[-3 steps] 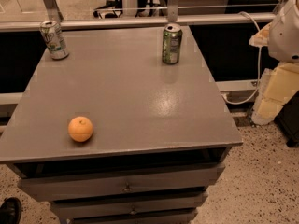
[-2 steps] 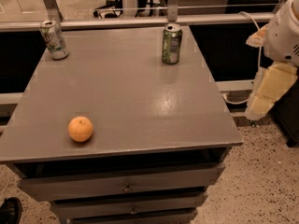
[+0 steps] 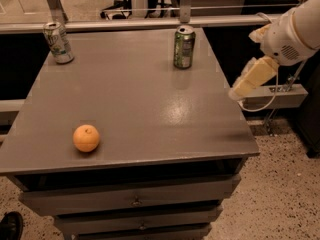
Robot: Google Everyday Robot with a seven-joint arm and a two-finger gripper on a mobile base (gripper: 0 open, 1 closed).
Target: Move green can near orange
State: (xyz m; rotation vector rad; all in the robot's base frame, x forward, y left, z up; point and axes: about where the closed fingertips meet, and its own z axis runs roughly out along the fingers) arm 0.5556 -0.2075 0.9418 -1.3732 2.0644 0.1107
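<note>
The green can (image 3: 184,47) stands upright near the far right part of the grey table top (image 3: 150,104); it is dark green with a silver top. The orange (image 3: 86,138) lies near the front left of the table, far from the can. My gripper (image 3: 240,89), cream-coloured, hangs at the table's right edge, to the right of the can and nearer the front, not touching it. The white arm (image 3: 295,31) reaches in from the upper right. Nothing shows in the gripper.
A mostly white-silver can with green print (image 3: 58,43) stands at the far left corner. The table has drawers (image 3: 135,201) below its front. A rail (image 3: 150,23) runs behind the table. A cable and a low shelf (image 3: 280,96) lie to the right.
The arm has moved left, bringing the gripper from beside the table to its right edge. The cans and the orange have not moved.
</note>
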